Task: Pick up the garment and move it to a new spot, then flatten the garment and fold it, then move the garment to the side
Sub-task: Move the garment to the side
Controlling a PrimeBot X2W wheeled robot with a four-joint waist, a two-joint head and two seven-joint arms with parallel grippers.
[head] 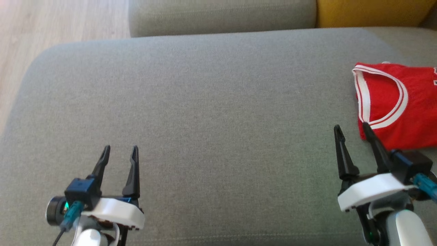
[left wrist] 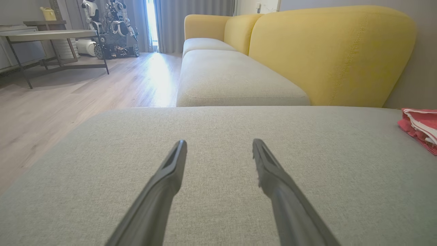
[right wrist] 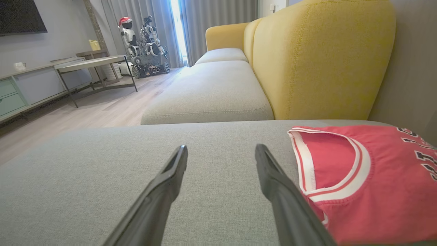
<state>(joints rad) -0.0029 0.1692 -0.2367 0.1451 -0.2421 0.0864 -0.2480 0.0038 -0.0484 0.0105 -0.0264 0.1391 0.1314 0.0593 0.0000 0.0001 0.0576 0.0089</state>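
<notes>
The garment [head: 396, 102] is a red jersey with white-striped trim, lying folded at the right side of the grey sofa cushion [head: 205, 102]. It also appears at the right of the right wrist view, garment [right wrist: 368, 184], and as a red edge in the left wrist view, garment [left wrist: 420, 126]. My right gripper [head: 352, 127] stands open just left of the jersey's near corner, its right finger over the fabric's edge, holding nothing. At the lower left my left gripper [head: 120, 148] is open over bare cushion, far from the jersey.
A yellow sofa backrest [right wrist: 321, 58] rises behind the cushion, with a second grey seat [right wrist: 211, 95] beyond. Wooden floor [head: 51, 30] lies past the cushion's left edge. A table [left wrist: 51, 37] and another robot [left wrist: 112, 30] stand far across the room.
</notes>
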